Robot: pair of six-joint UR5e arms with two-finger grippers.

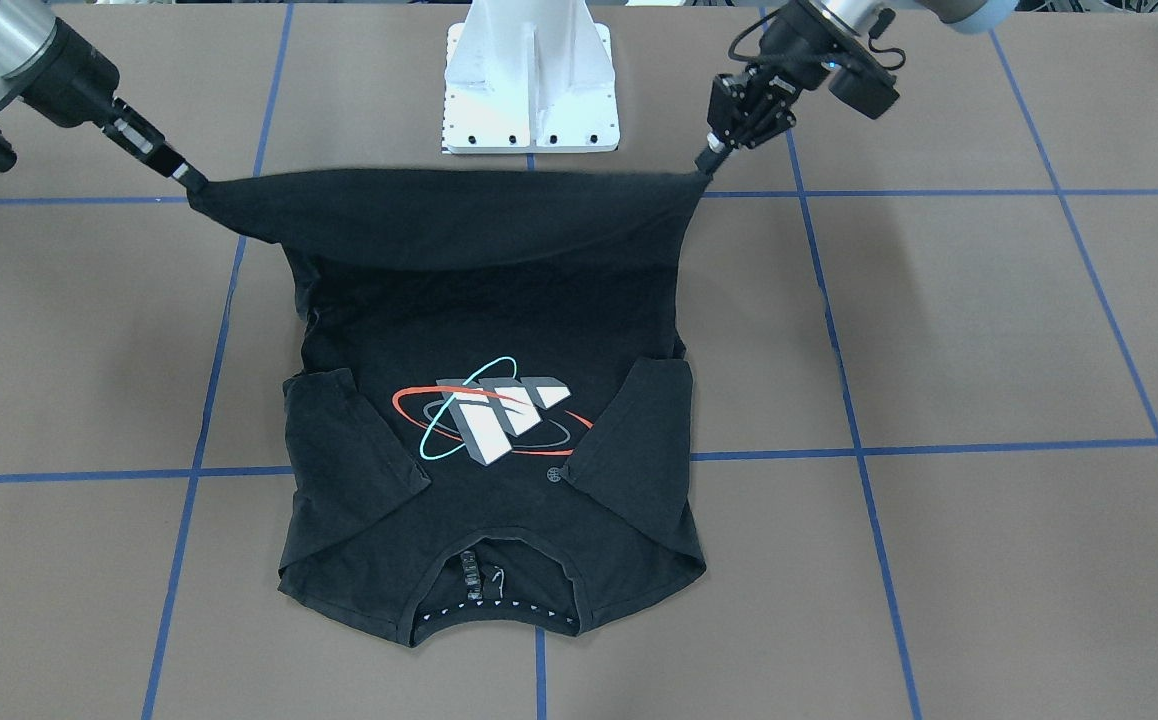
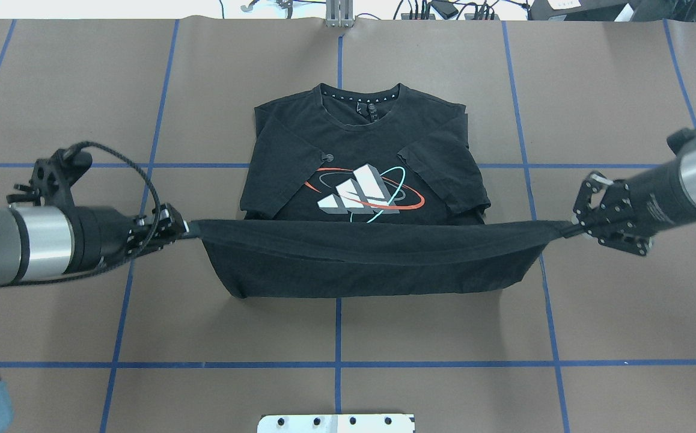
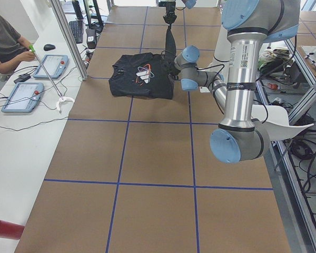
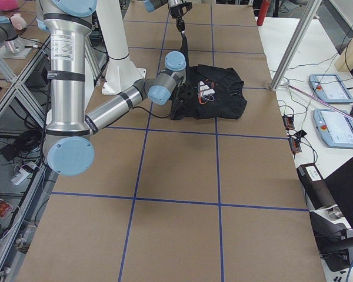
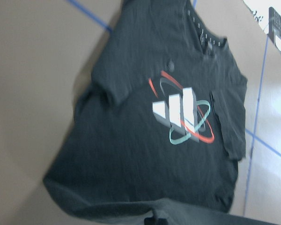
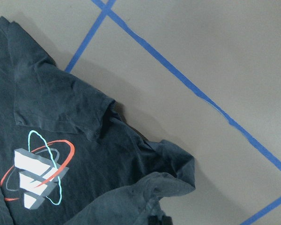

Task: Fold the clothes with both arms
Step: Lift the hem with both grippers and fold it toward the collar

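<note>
The black T-shirt [image 2: 300,138] lies face up on the brown table, collar away from the robot, both sleeves folded in beside the chest graphic [image 2: 363,195]. Its hem is lifted off the table and stretched taut between the two grippers. My left gripper [image 2: 189,228] is shut on the hem's left corner, and shows at the front view's right [image 1: 707,165]. My right gripper [image 2: 569,230] is shut on the hem's right corner, at the front view's left [image 1: 189,180]. Both wrist views look down on the shirt [image 5: 131,154] [image 6: 42,108] and its graphic.
The white pedestal [image 1: 531,90] stands just behind the lifted hem. Blue tape lines [image 2: 337,331] grid the brown table. In the exterior left view a seated person [image 3: 5,45] and tablets [image 3: 22,96] are at a side bench.
</note>
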